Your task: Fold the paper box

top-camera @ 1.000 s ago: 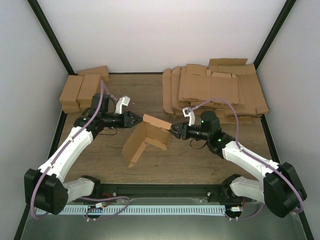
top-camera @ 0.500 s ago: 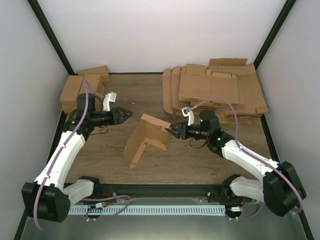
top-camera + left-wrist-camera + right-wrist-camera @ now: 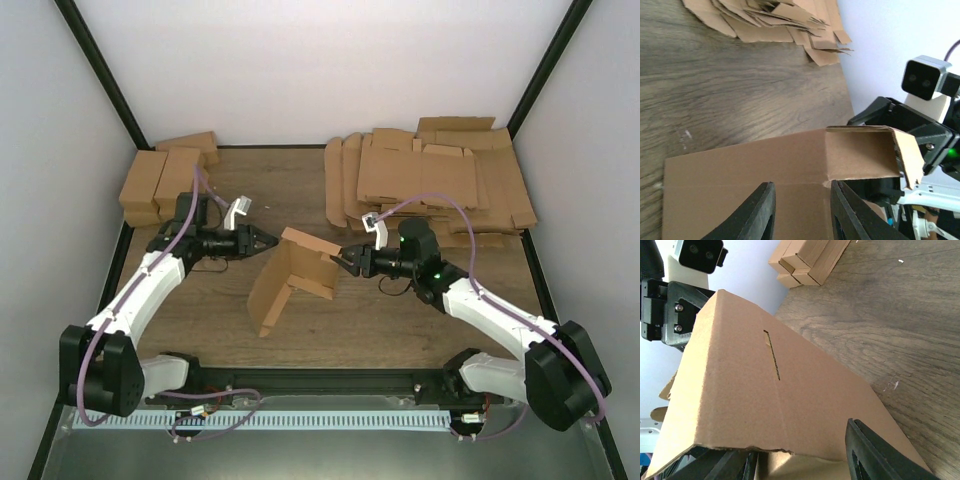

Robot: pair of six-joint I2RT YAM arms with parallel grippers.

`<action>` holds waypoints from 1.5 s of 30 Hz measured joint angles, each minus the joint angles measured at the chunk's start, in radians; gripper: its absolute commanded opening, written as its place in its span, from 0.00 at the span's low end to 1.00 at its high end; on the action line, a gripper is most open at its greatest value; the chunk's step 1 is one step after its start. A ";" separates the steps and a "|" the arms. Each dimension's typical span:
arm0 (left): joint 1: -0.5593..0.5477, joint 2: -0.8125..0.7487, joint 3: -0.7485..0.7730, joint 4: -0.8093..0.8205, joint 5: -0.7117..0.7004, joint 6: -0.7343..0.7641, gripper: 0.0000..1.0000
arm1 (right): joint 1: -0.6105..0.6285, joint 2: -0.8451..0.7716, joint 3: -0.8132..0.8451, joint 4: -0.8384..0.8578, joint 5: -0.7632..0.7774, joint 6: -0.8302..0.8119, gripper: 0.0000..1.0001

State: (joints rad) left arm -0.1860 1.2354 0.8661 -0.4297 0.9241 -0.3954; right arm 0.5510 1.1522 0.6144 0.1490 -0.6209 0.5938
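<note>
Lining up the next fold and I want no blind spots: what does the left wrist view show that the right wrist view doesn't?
Left wrist only: the heap of flat blanks at the far edge, and the box's folded end flap. Right wrist only: the finished boxes and a slot cut in the box's panel. Both: the paper box and the wooden table.

Top view overhead, whole table (image 3: 290, 190); wrist views close, sharing paper box (image 3: 295, 275)

White arms (image 3: 140, 290), black joints (image 3: 97, 368), purple cables (image 3: 437, 197)
</note>
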 measured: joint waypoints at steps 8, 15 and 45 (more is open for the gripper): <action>-0.034 0.008 -0.011 0.087 0.048 -0.035 0.31 | 0.000 0.001 0.000 0.000 -0.003 0.000 0.49; -0.057 0.030 -0.012 0.114 0.051 -0.047 0.29 | 0.000 0.002 0.000 0.000 -0.007 -0.003 0.49; -0.072 0.059 -0.012 0.129 0.024 -0.042 0.26 | 0.000 -0.246 0.014 -0.186 0.060 -0.196 0.72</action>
State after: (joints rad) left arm -0.2581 1.2942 0.8543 -0.3004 0.9482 -0.4374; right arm 0.5510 0.9066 0.6285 -0.0372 -0.5613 0.3973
